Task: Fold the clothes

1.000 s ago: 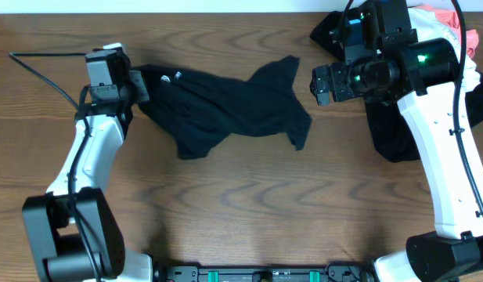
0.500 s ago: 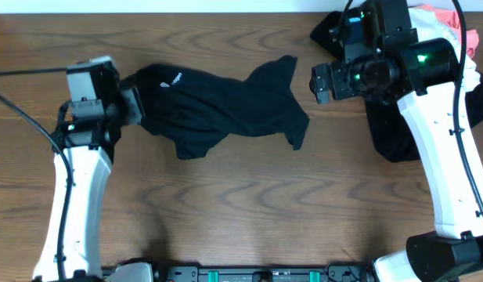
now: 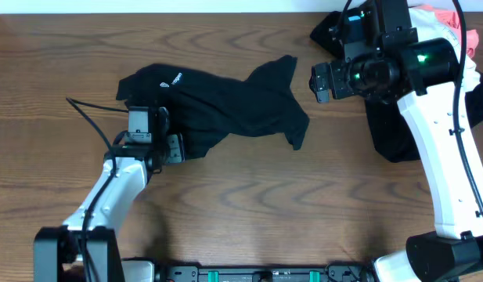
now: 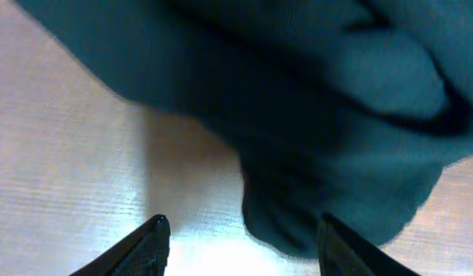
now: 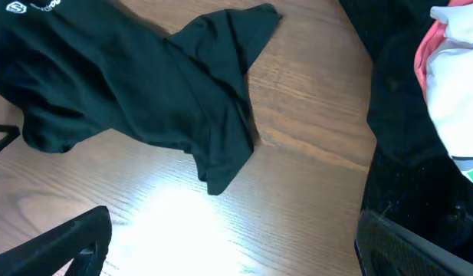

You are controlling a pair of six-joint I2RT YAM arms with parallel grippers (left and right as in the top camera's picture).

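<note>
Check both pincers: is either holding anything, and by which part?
Nothing is held. The left pincer stands open at the edge of the black shirt; the right pincer hangs open and empty.

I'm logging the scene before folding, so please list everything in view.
black shirt: one, black with a small white logo, crumpled mid-table
black garment: at least one, black, heaped at the far right edge
coral-pink garment: one, coral-pink, on that heap
white garment: one, white, beside the pink one
table: one, brown wood
left tool: one, black, open, at the shirt's near edge
right tool: one, black, open, above bare table right of the shirt
</note>
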